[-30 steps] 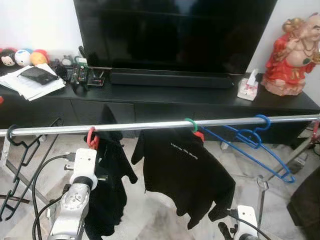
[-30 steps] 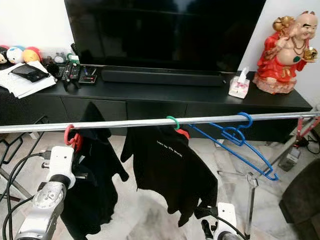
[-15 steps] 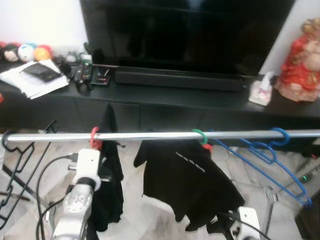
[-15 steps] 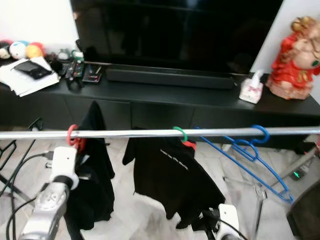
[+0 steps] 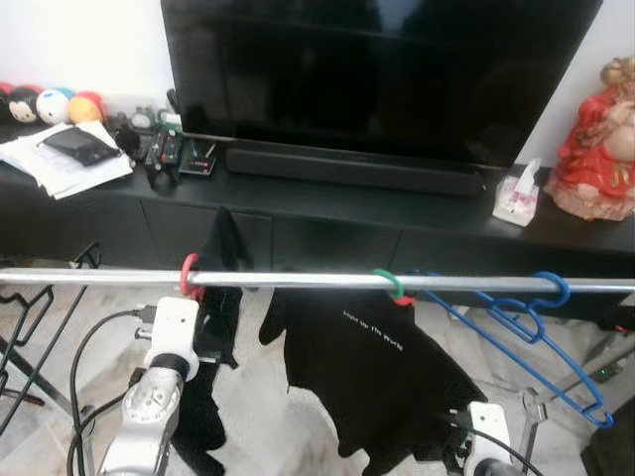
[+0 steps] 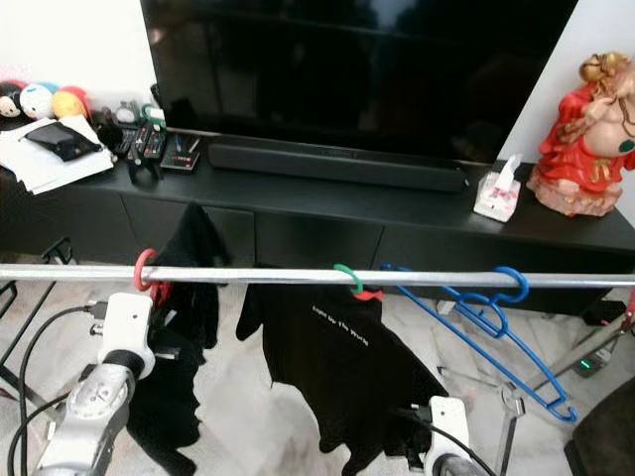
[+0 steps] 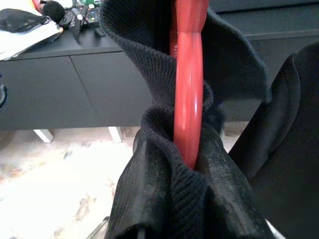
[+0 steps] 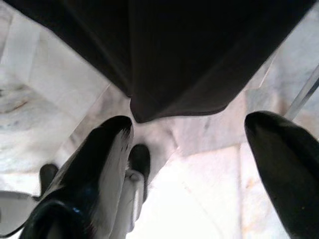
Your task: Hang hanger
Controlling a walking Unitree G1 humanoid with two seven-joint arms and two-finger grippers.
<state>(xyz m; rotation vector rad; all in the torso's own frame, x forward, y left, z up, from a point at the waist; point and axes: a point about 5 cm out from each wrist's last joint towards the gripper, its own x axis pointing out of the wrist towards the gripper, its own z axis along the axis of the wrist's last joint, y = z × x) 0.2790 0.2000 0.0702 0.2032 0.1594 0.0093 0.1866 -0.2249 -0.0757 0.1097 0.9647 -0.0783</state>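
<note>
1. Red hanger (image 5: 189, 275): hooked over rail (image 5: 298, 282), black garment (image 7: 174, 199) draped below.
2. Left gripper (image 5: 177, 322): directly beneath hook; nearer arm; fingers closed on the red hanger.
3. Right gripper (image 8: 189, 164): low under rail, spread wide, empty.

four hangers on the rail (image 5: 298, 282): one red (image 5: 187, 275), one green (image 5: 390, 286), one blue (image 5: 516, 312), one black.

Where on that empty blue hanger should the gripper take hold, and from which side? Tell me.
Grip the blue hanger on its thin neck just under the hook, coming from the robot's side of the silver rail. It hangs bare and tilted, its long arm slanting down toward the robot's right, so the neck is the nearest free part, clear of the black shirt.
</note>
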